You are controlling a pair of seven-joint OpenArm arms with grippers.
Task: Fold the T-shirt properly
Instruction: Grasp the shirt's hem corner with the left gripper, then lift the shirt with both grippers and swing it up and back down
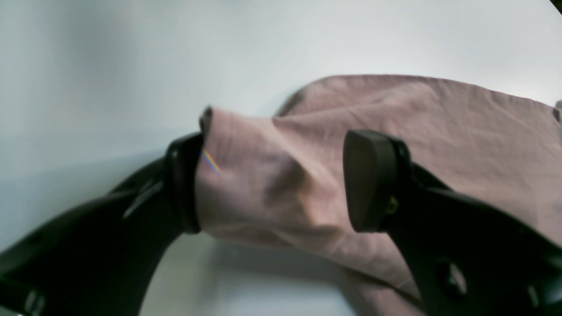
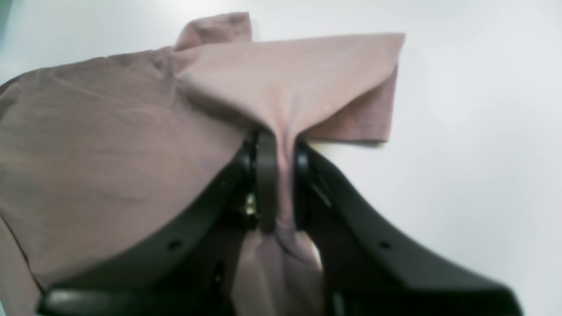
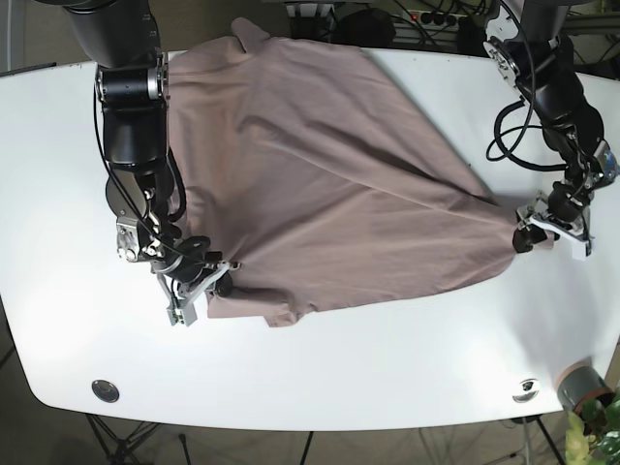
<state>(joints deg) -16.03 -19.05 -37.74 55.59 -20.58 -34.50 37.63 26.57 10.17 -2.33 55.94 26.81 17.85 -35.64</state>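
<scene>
A dusty-pink T-shirt (image 3: 320,165) lies spread and wrinkled across the white table (image 3: 387,358), one sleeve at the back edge. At its right corner, my left gripper (image 1: 274,180) stands open. A bunched fold of the shirt (image 1: 263,175) sits between its wide-apart fingers, and the left finger (image 1: 184,184) touches the cloth. The base view shows this gripper (image 3: 531,234) at the shirt's right tip. My right gripper (image 2: 285,175) is shut on a pinched ridge of the T-shirt (image 2: 109,131), with a folded corner (image 2: 351,87) lying beyond it. In the base view it (image 3: 208,276) holds the front left hem.
Two round metal fittings (image 3: 105,390) (image 3: 526,389) are set into the table's front edge. A small pot with a plant (image 3: 584,387) stands off the front right corner. Cables hang behind the table's back edge (image 3: 426,19).
</scene>
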